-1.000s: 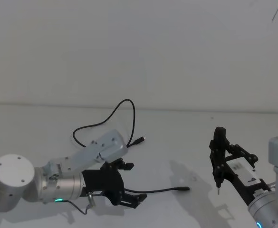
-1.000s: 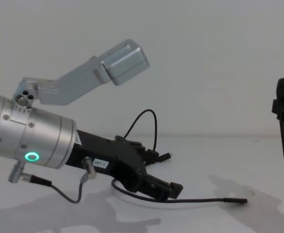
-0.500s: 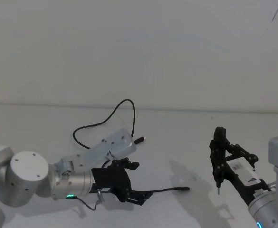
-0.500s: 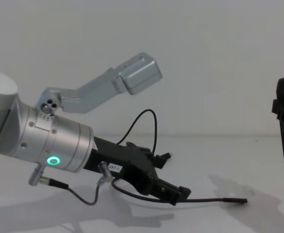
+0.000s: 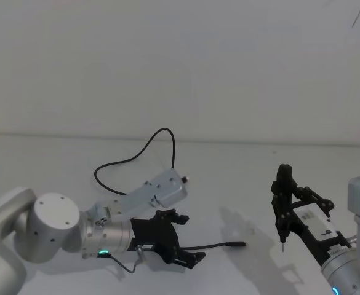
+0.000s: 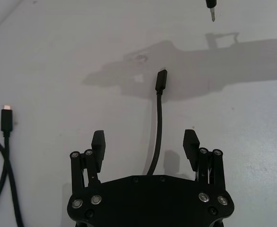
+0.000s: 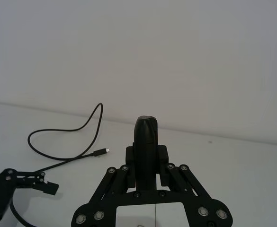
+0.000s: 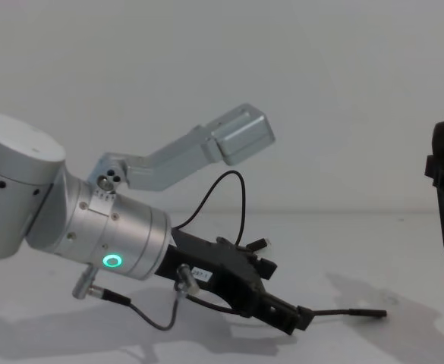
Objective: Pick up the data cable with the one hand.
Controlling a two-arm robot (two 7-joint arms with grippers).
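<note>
Low over the bench point(image 5: 241, 178) at seven o'clock, the left hand point(image 6: 145, 139) tilts downward, fingers spread astride the data cable point(image 6: 159, 118), touching neither side; open bench surrounds its slim plug toward three o'clock; the right hand point(image 7: 147, 130), closed around a black screwdriver-like tool, is parked at four o'clock.

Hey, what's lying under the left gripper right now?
The data cable lies on the table between the left gripper's open fingers, plug end pointing ahead. Its stretch beneath the gripper body is covered.
</note>
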